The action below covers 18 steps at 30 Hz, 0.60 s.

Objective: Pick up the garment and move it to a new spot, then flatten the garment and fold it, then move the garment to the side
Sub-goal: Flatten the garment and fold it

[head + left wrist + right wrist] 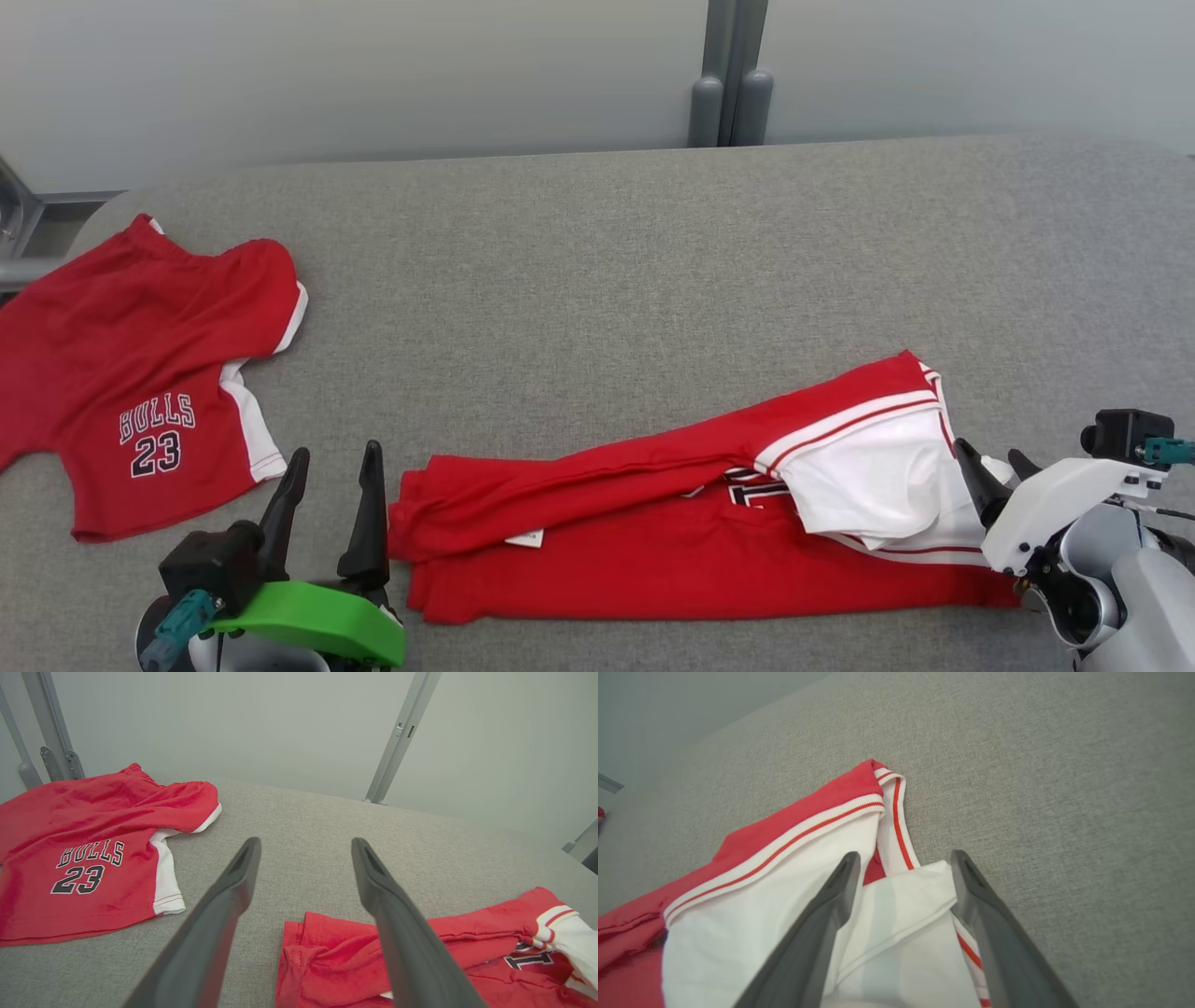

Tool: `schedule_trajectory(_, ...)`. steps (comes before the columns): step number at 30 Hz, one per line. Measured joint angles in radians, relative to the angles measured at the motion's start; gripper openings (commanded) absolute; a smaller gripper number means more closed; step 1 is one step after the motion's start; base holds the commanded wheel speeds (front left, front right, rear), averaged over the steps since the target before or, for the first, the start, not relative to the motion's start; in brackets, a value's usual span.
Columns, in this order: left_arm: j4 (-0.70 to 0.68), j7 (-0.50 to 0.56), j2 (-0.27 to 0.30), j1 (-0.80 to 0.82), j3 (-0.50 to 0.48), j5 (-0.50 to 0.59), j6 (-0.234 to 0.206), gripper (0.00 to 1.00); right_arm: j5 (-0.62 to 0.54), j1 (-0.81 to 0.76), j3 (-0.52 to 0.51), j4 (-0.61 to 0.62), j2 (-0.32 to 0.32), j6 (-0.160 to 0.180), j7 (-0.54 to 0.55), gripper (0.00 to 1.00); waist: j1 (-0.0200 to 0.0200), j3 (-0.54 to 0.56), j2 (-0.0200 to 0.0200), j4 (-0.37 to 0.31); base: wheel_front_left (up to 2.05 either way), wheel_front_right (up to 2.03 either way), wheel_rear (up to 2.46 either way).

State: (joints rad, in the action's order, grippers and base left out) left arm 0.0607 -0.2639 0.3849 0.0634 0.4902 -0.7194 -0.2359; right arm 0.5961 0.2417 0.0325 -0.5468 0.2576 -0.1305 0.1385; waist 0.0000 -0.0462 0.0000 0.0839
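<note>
A red jersey with white sleeves (653,523) lies folded into a long strip near the front of the grey table (607,261). My left gripper (331,485) stands open just left of the strip's left end (327,952), holding nothing. At the strip's right end my right gripper (994,462) is open, its fingers hovering over the white sleeve (896,914) with its red-and-white trim (896,821). Whether the fingers touch the cloth I cannot tell.
Red shorts marked BULLS 23 (140,373) lie spread at the table's left, also in the left wrist view (88,858). A grey wall and metal posts (733,75) stand behind the table. Bare grey cloth surface stretches across the middle and far right.
</note>
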Motion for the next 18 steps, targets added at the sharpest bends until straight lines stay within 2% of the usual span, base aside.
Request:
schedule_trajectory(5,0.005,0.004,0.0,0.007,0.0,0.0,0.002,1.0,0.014,0.045,0.003,-0.068,0.006,0.0,0.059,1.0,0.0,-0.009,0.0,0.014,0.0,0.0,0.0)
schedule_trajectory(13,0.006,0.006,0.002,0.009,0.003,0.0,0.001,1.0,0.028,0.088,-0.049,-0.165,-0.01,0.0,0.111,1.0,0.0,-0.01,0.0,0.031,0.0,0.0,0.0)
schedule_trajectory(18,0.006,0.007,0.004,0.009,0.005,0.0,-0.002,1.0,0.095,0.096,-0.021,-0.148,-0.033,0.0,0.124,1.0,0.0,-0.01,0.0,0.039,0.0,0.0,0.0)
